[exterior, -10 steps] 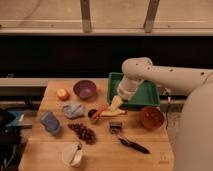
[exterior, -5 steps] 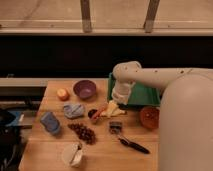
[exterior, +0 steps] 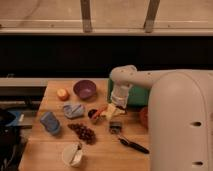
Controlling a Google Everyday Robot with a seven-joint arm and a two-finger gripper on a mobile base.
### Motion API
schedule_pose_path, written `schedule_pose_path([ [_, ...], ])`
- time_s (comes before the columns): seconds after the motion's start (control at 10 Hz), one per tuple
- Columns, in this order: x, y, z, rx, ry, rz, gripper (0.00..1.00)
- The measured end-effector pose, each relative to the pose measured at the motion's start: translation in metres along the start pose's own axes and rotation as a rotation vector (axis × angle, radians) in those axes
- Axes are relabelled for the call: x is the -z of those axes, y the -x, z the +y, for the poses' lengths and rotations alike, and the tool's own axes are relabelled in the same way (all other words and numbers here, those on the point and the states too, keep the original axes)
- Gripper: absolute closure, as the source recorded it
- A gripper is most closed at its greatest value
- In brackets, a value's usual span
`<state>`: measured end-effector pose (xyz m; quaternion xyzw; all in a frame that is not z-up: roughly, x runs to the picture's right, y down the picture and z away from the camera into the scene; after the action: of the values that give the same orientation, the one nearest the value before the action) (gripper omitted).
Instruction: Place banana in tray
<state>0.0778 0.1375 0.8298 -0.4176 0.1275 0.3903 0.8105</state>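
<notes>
The gripper (exterior: 114, 106) is now brought down from beside the tray (exterior: 139, 94) onto the banana (exterior: 107, 114); whether it is clamped cannot be told, and the pickup is judged pending.

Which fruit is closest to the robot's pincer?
The pale banana, right by the pincer near the green tray. The orange and grapes lie farther left.

One banana (exterior: 109, 114), one green tray (exterior: 136, 93), and two round bowls, namely a purple bowl (exterior: 84, 89) and an orange bowl (exterior: 144, 116). Also one orange fruit (exterior: 62, 94), one bunch of dark grapes (exterior: 82, 132), one white cup (exterior: 72, 155), one black-handled utensil (exterior: 132, 145), one orange-red stick (exterior: 100, 110) and two bluish things: a crumpled blue-grey lump (exterior: 74, 110) and a blue block (exterior: 50, 122). Just one gripper (exterior: 116, 106), low over the wooden table (exterior: 45, 150), right by the banana and in front of the tray.
</notes>
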Motion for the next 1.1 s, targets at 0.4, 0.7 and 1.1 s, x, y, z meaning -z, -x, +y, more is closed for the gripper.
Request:
schedule_pose_path([
  [0.4,-0.007,0.01,-0.01,-0.002,0.011,-0.026,0.2],
  [0.7,-0.011,0.02,-0.011,0.019,-0.005,-0.023,0.2],
  [1.1,-0.028,0.026,-0.009,0.031,0.005,-0.002,0.2],
])
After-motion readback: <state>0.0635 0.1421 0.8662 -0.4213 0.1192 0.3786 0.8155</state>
